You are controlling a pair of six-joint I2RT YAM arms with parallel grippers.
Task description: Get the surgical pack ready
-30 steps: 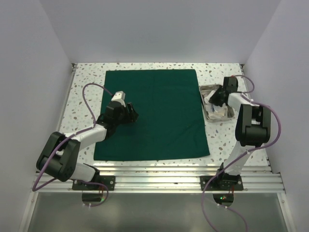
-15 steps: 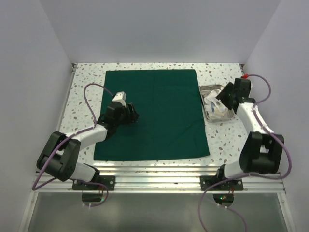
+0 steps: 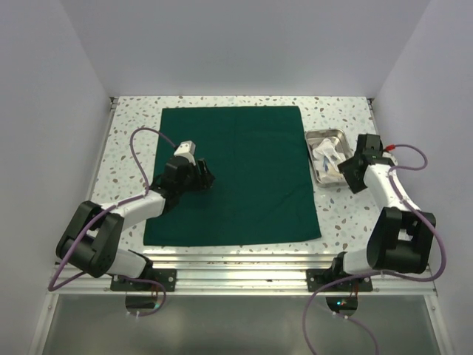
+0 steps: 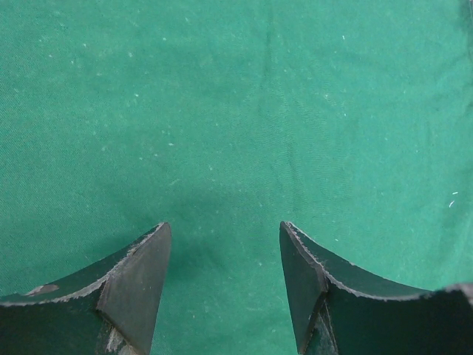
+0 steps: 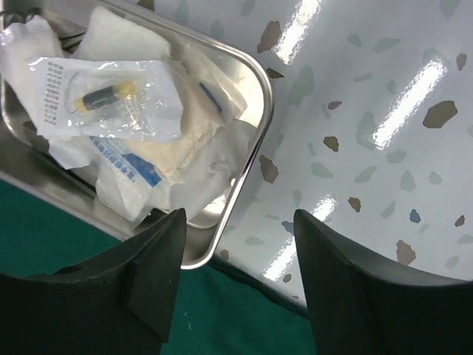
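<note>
Surgical pack (image 3: 233, 174) lies spread flat, dark green, mid-surface (image 3: 133, 126). Left hand (image 4: 225, 244) open and empty, low over the cloth's left part. Right hand (image 5: 240, 222) open and empty, over a corner of the steel tray (image 5: 262, 96) just right of the pack.

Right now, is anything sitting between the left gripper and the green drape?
Nothing visible. The left gripper is open directly above the green drape, with only bare fabric below it. The steel tray is off at the drape's right edge, away from this gripper.
</note>
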